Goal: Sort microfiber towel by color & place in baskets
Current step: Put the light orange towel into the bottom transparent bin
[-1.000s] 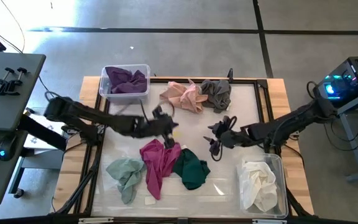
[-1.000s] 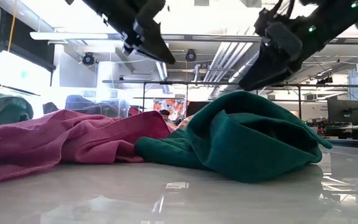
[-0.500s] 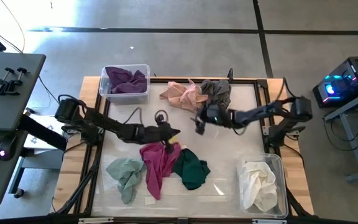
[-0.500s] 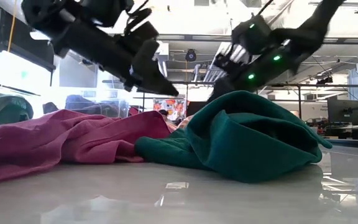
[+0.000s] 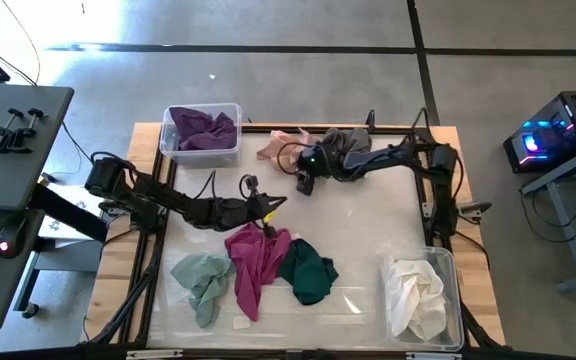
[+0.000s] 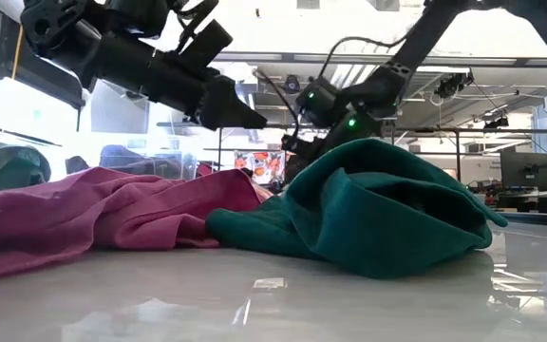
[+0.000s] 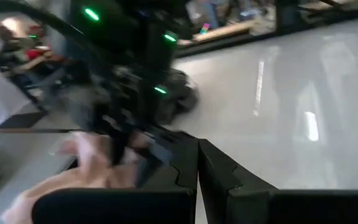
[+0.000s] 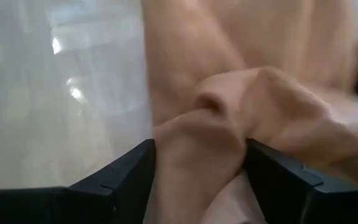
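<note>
The soft peach microfiber towel (image 8: 229, 124) lay at the far side of the counter (image 5: 388, 220), beside the grey towel (image 5: 351, 141). The right end effector (image 8: 199, 163) had swung over from the middle and was now closing around a peach fold. The left end effector (image 7: 197, 163) had dropped lower, pressed together, above the pink towel (image 5: 255, 258). No writing showed.
</note>
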Robot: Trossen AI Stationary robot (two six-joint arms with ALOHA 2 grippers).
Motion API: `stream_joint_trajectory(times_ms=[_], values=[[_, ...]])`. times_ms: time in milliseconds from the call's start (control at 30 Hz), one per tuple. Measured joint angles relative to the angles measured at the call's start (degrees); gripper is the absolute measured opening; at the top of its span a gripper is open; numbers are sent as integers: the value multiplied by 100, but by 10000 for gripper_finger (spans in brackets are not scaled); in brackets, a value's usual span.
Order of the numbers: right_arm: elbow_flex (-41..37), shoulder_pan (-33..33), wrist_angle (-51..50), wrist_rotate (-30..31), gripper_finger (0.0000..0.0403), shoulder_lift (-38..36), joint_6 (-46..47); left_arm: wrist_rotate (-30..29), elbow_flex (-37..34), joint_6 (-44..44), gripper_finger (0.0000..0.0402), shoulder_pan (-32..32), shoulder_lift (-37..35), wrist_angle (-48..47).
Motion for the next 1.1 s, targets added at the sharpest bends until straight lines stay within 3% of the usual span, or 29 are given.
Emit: stream_joint_trajectory(times_ms=[267, 500, 667, 800, 900, 1100], values=[[-120, 13, -2, -253, 150, 222, 227, -1043, 1, 197, 0, -280, -3, 70], [-375, 428, -345, -81, 18, -87, 379, -2965, 1, 581, 0, -763, -7, 570], [-460, 1219, -1330, 552, 21, -933, 426, -4281, 1, 1271, 0, -1066, -255, 756], [-131, 2014, -2603, 1393, 9, -1918, 130, -4512, 1, 1564, 0, -1264, -393, 716], [460, 2577, -3989, 1407, 8, -2493, 182, -4528, 1, 1700, 0, -1346, -422, 696], [2635, 3513, -7680, 1535, 5, -2856, 1787, -4583, -6, 1365, 0, -1451, -420, 311]])
